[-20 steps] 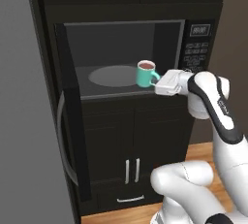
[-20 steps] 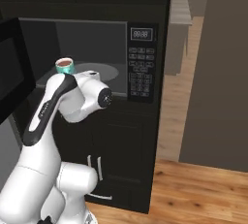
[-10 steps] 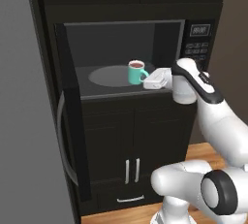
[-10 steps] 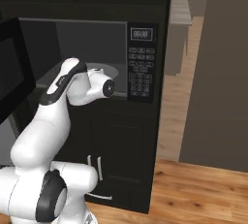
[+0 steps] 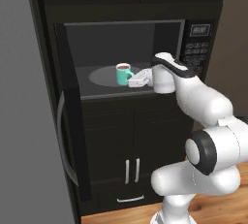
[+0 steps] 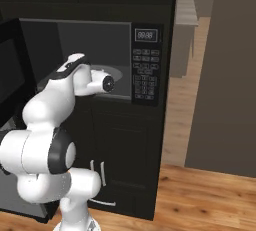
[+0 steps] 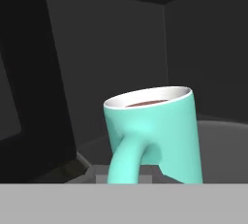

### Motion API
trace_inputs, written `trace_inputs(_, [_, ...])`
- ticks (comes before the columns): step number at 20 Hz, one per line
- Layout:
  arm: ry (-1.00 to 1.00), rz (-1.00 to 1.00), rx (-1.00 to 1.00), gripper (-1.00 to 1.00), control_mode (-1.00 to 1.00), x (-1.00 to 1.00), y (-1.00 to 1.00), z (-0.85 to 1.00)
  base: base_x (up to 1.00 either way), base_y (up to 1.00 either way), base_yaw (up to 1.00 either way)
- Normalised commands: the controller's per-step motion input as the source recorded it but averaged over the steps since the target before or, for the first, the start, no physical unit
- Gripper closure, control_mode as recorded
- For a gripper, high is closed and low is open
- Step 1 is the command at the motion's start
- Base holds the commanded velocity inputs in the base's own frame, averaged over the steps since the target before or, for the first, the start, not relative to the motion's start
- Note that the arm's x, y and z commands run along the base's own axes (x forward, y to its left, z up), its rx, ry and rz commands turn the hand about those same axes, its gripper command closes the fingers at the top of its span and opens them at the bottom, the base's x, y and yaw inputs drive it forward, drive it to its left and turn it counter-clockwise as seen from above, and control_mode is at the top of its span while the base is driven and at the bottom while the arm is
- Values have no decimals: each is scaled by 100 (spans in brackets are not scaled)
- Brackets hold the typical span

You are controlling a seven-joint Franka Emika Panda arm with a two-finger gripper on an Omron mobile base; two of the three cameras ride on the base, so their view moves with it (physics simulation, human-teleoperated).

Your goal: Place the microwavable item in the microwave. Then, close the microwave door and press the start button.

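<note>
now we see our gripper reaching into the microwave, its fingers pinched on the handle of the teal mug. the mug stands upright over the grey turntable, toward its front edge, well apart from the back wall and the left wall of the cavity. the microwave door hangs wide open at the left, leaving the front edge of the opening free.

One teal mug, one microwave with one grey turntable, one keypad panel, one open door. Below, seemingly two cabinet doors.
</note>
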Motion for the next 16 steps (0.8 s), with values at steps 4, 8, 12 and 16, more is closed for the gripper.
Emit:
trace_inputs(4, [3,-5,-6,100,-100,71,49,-16,0,0,0])
trace_inputs(8, [1,-4,-3,100,-100,65,28,-13,0,0,0])
trace_inputs(12, [0,0,0,100,-100,45,1,-13,0,0,0])
trace_inputs(16, [-2,0,0,100,-100,35,-8,-23,0,0,0])
